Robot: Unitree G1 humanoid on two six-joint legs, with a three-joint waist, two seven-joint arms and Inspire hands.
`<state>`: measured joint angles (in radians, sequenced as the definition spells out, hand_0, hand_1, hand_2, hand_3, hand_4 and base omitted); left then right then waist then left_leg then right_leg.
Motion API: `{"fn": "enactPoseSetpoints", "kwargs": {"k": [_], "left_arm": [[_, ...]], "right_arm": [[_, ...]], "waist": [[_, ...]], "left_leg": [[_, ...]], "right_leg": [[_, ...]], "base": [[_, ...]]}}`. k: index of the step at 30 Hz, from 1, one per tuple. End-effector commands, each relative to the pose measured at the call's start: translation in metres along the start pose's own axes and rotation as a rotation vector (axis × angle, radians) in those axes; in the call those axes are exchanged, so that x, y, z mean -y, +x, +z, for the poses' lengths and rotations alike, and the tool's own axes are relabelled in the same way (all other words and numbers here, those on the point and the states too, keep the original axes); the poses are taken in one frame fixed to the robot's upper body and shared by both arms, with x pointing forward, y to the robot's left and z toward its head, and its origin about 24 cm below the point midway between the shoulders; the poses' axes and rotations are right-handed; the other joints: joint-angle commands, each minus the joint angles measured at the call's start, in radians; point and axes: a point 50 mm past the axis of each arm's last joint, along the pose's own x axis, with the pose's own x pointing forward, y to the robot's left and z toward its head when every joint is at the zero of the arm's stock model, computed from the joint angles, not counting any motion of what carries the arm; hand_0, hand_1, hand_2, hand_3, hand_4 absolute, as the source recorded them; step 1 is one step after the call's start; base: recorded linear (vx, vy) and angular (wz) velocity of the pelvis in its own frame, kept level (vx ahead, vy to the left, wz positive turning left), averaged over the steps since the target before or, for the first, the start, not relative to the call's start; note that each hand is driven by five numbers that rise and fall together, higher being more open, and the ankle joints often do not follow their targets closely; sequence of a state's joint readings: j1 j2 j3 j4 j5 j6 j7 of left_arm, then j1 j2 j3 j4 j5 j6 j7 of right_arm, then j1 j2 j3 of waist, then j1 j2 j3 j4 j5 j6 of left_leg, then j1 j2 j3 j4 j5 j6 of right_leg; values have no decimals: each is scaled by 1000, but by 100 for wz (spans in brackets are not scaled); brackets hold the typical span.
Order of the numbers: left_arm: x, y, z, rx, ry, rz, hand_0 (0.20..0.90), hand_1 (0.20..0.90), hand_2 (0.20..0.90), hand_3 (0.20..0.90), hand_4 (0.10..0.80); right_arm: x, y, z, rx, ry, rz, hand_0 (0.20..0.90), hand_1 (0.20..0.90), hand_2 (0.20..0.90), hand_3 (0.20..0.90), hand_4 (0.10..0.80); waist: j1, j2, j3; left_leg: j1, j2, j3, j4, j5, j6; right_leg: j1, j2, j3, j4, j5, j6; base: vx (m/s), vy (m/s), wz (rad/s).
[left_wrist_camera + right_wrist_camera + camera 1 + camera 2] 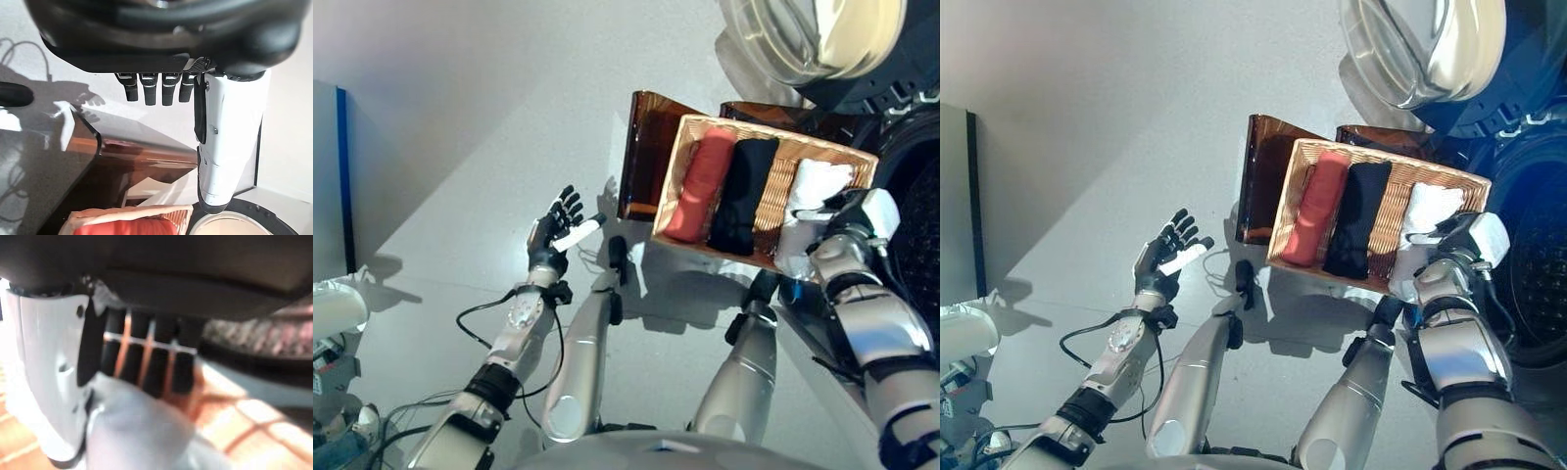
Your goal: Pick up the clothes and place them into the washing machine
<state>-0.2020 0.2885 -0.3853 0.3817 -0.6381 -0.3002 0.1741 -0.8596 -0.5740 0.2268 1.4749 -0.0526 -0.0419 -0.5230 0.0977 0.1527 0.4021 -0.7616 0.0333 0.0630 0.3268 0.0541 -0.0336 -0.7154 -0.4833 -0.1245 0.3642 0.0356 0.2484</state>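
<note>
My left hand (556, 227) hung raised over the pale grey floor (460, 117), fingers spread and holding nothing. To its right the wicker basket (690, 125) sat on a brown stand (644, 147), holding red (700, 186), black (742, 194) and white (813, 186) clothes. My right hand (1464, 240) reached into the basket, thumb and fingers closing around the white cloth, beside the washing machine (1528, 245) with its door (1420, 49) open.

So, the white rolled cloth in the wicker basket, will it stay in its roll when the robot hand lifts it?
Probably not. The white cloth looks soft and already creased, so it will likely sag and unroll. It seems light, so the right robot hand, which is at it in the basket, should lift it easily. A loose end might trail.
</note>
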Motion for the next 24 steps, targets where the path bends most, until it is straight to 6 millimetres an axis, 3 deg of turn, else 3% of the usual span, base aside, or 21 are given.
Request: {"fn": "enactPoseSetpoints", "kwargs": {"k": [1, 13, 14, 15, 16, 24], "left_arm": [[3, -2, 28, 150, -16, -27, 900, 900, 900, 900, 800], [0, -4, 28, 149, -13, -22, 900, 900, 900, 900, 800], [-1, -4, 28, 151, -13, -21, 900, 900, 900, 900, 800], [-1, -5, 27, 147, -12, -20, 900, 900, 900, 900, 800], [-1, -4, 27, 145, -11, -20, 900, 900, 900, 900, 800], [-1, -7, 29, 148, -10, -33, 900, 900, 900, 900, 800]], "right_arm": [[-16, -8, -7, 7, -73, 76, 200, 200, 200, 200, 300], [-16, -8, -12, -28, -64, 76, 200, 200, 200, 200, 300], [-16, -9, -14, -38, -58, 74, 238, 238, 238, 238, 327], [-17, -9, -15, -45, -56, 76, 505, 505, 505, 505, 518], [-17, -9, -16, -53, -58, 78, 900, 900, 900, 900, 800], [-17, -11, -27, -102, -97, 92, 900, 900, 900, 900, 800]], "waist": [[14, 57, -18], [16, 54, -32], [17, 54, -34], [17, 53, -35], [17, 54, -35], [21, 58, -42]], "left_leg": [[-36, 40, -18, 111, -88, -66], [-31, 39, -16, 104, -90, -66], [-31, 39, -15, 104, -90, -66], [-31, 39, -14, 105, -90, -65], [-31, 40, -13, 105, -90, -65], [-36, 40, -15, 108, -89, -66]], "right_leg": [[-6, -27, 50, 0, 76, -15], [3, -28, 50, -15, 82, -15], [2, -27, 52, -14, 82, -16], [1, -26, 54, -14, 81, -16], [1, -25, 54, -15, 81, -16], [-7, -26, 61, -7, 76, -17]], "base": [[0, 0, 0], [0, 0, 0], [0, 0, 0], [0, 0, 0], [0, 0, 0], [0, 0, 0]]}}
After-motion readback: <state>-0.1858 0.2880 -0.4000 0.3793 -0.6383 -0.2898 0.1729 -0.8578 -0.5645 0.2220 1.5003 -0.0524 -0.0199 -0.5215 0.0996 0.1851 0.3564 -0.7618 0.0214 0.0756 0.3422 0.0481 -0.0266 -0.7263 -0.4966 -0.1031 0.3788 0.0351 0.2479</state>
